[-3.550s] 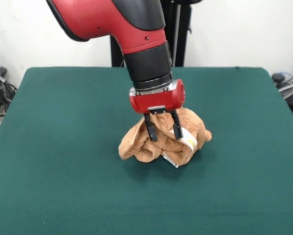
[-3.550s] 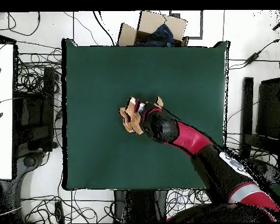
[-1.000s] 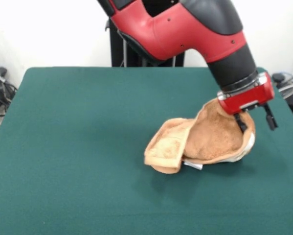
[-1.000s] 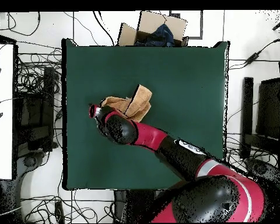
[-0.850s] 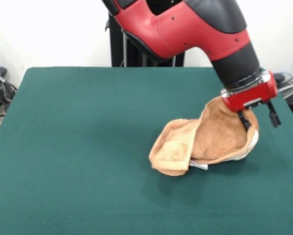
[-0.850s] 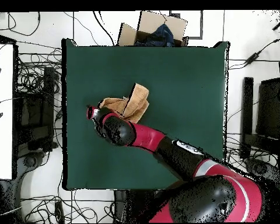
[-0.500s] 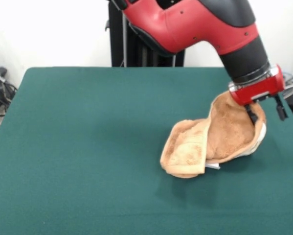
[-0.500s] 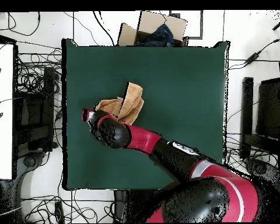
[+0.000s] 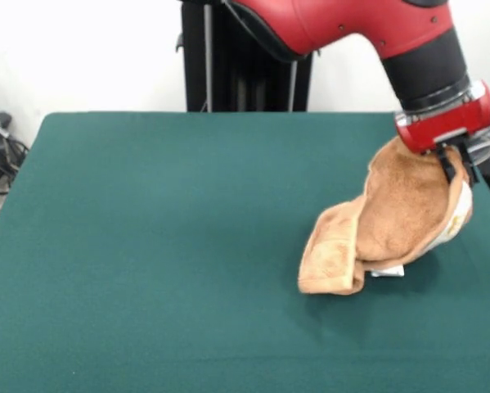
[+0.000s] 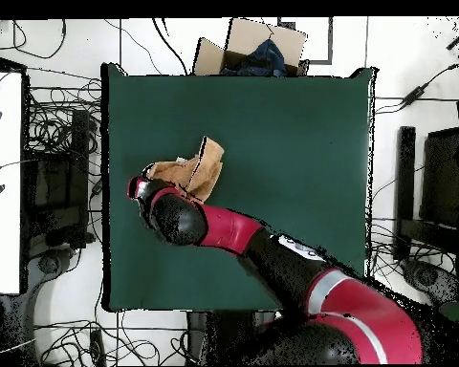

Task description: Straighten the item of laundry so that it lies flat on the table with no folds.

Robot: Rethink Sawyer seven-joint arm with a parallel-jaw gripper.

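Note:
The item of laundry (image 9: pixel 392 217), a tan-orange terry towel, hangs bunched and folded over itself near the right edge of the table (image 9: pixel 146 246). Its upper edge is lifted while its lower fold rests on the green cloth. A white label (image 9: pixel 460 214) shows at the raised right edge. My gripper (image 9: pixel 457 166) is shut on that upper edge, its black fingers partly buried in the cloth. In the overhead view the towel (image 10: pixel 190 172) lies near the table's (image 10: pixel 291 143) left edge, and the gripper's red head (image 10: pixel 138 186) sits at the towel's left end, fingers hidden.
An open cardboard box (image 10: pixel 251 48) with dark cloth inside stands beyond the table's top edge in the overhead view. Cables and equipment (image 10: pixel 56 143) crowd the floor on the left. My arm (image 10: pixel 272 253) crosses the table's lower half.
The gripper has carried the towel's edge further toward the right side of the front view and somewhat higher. The towel's trailing fold has slid after it across the table.

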